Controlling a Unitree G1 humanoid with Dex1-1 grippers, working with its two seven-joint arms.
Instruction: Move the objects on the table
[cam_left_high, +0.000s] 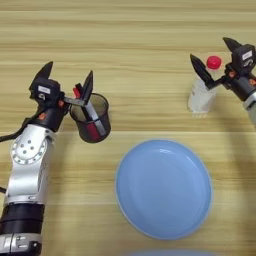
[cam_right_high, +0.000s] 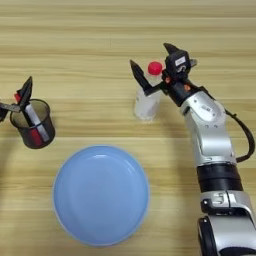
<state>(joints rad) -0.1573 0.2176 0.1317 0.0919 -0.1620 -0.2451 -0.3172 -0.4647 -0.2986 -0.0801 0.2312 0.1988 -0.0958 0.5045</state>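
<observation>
Left gripper (cam_left_high: 67, 79): fingers spread wide, nothing clenched. One finger (cam_left_high: 46, 70) points up and away on the outer side; the other reaches over the rim of the cup (cam_left_high: 92, 120), its tip just above the opening. Whether it touches the rim cannot be told.

Cup: dark, see-through, standing on the worktop (cam_left_high: 125, 40) at the left, upright. Inside it lean markers (cam_left_high: 91, 116), one white-bodied with a red end low in the cup, another showing a red cap at the rim beside the gripper finger.

Right gripper (cam_right_high: 152, 65): also spread, holding nothing. Its two fingers straddle the top of the bottle (cam_right_high: 146, 102), one finger (cam_right_high: 139, 75) on the left of the neck, the other behind and right of the red cap (cam_right_high: 155, 67). The cap sits in the gap between them; contact cannot be made out.

Bottle: small, clear, upright on the worktop, right of centre, well apart from the cup.

Plate (cam_left_high: 164, 187): round, light blue, bare, lying flat nearer the robot, between the two arms and below both cup and bottle. It touches neither. Left forearm runs down the left edge; right forearm runs down the right.
</observation>
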